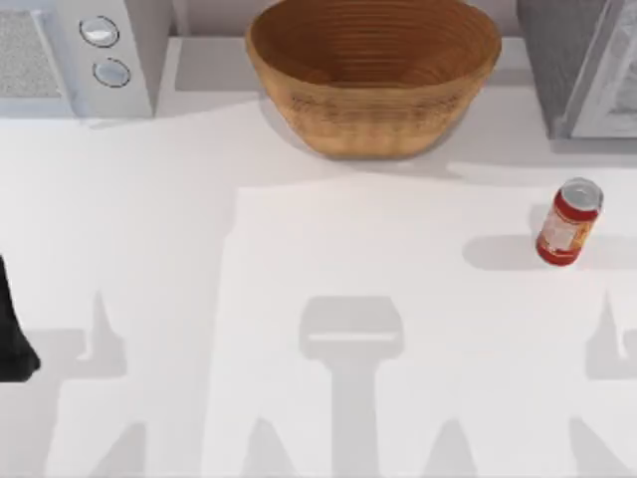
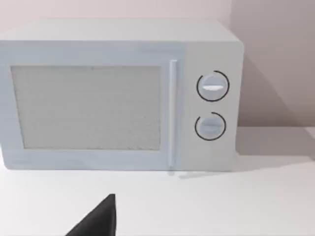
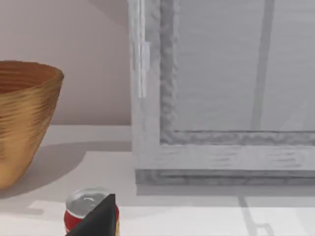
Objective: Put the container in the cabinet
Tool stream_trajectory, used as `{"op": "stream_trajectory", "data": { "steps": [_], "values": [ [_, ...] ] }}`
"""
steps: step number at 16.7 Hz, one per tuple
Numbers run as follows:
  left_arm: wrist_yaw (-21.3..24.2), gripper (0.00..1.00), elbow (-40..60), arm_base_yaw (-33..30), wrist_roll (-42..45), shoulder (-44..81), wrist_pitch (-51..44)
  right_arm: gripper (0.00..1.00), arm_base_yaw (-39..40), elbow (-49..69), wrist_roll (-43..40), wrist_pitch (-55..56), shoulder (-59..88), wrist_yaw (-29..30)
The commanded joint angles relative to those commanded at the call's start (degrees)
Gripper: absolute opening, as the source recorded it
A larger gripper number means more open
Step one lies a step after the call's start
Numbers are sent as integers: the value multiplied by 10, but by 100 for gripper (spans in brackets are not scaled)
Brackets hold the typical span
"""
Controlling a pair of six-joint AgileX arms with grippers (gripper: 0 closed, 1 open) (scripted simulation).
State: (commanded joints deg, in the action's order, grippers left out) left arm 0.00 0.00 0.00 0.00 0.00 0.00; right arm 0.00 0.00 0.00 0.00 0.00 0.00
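The container [image 1: 568,221], a small red cylinder with a silver lid and a pale label, stands upright on the white table at the right side. The cabinet [image 1: 567,60], a grey speckled box with a pale framed door, stands behind it at the back right corner. In the right wrist view the cabinet [image 3: 221,98] rises close ahead, and a dark part of my right gripper [image 3: 98,221] partly covers the container [image 3: 83,202] just beyond it. My left arm [image 1: 12,334] sits at the table's left edge, and a dark part of my left gripper [image 2: 98,223] faces the white appliance.
A large woven brown bowl [image 1: 373,70] stands at the back middle, left of the cabinet, and also appears as the bowl [image 3: 24,118] in the right wrist view. A white appliance with two round knobs [image 1: 85,50] occupies the back left corner.
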Motion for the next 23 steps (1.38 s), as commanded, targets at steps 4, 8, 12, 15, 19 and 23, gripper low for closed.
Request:
{"op": "stream_trajectory", "data": {
  "steps": [4,8,12,15,19,23],
  "values": [
    [0,100,0,0,0,0,0,100,4,3,0,14,17,2],
    [0,100,0,0,0,0,0,100,26,18,2,95,118,20],
    [0,100,0,0,0,0,0,100,58,38,9,226,292,53],
    [0,100,0,0,0,0,0,100,86,56,16,346,453,85],
    [0,100,0,0,0,0,0,100,127,83,27,518,684,131],
    [0,100,0,0,0,0,0,100,167,110,39,687,905,174]
  ]
}}
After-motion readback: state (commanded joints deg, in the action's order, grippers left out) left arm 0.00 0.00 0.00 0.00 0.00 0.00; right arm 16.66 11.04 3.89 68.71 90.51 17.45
